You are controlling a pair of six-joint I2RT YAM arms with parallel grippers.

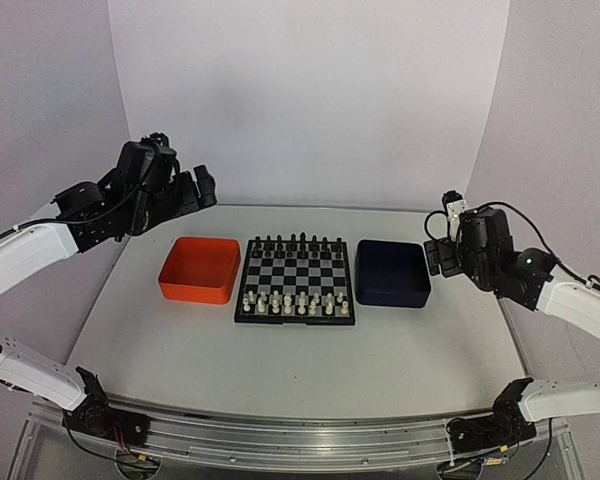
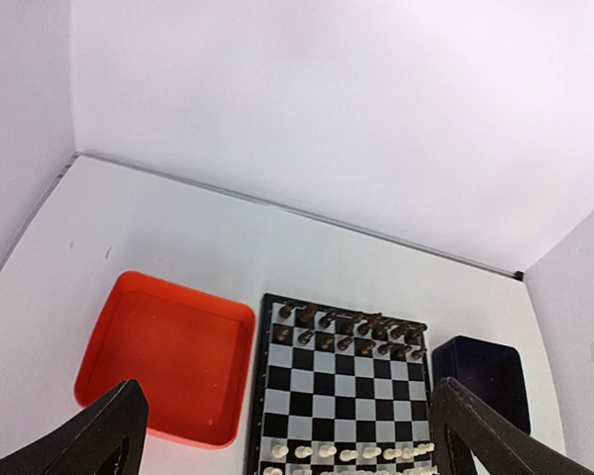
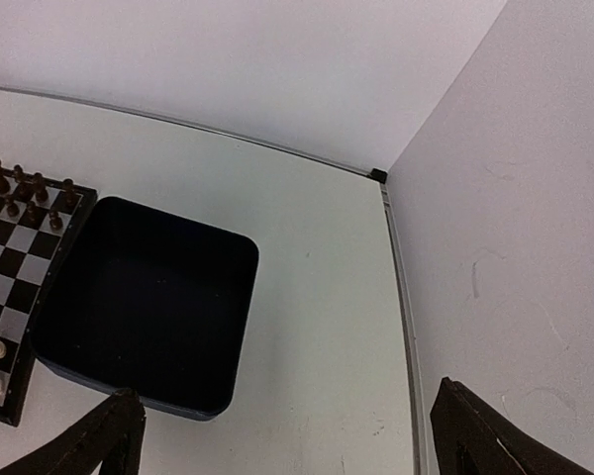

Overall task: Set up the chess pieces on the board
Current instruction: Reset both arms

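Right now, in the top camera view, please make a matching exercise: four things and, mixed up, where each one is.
1 orange tray
2 dark blue tray
3 cream-white chess pieces
4 black chess pieces

A far rows of the board
B right of the board
C near rows of the board
D left of the board

Pairs: 1-D, 2-B, 3-C, 4-A

Nothing here can be read: no text, label, brand or number shows in any view. The board (image 1: 296, 279) is too small in view to tell whether its black border bears any letters or figures.
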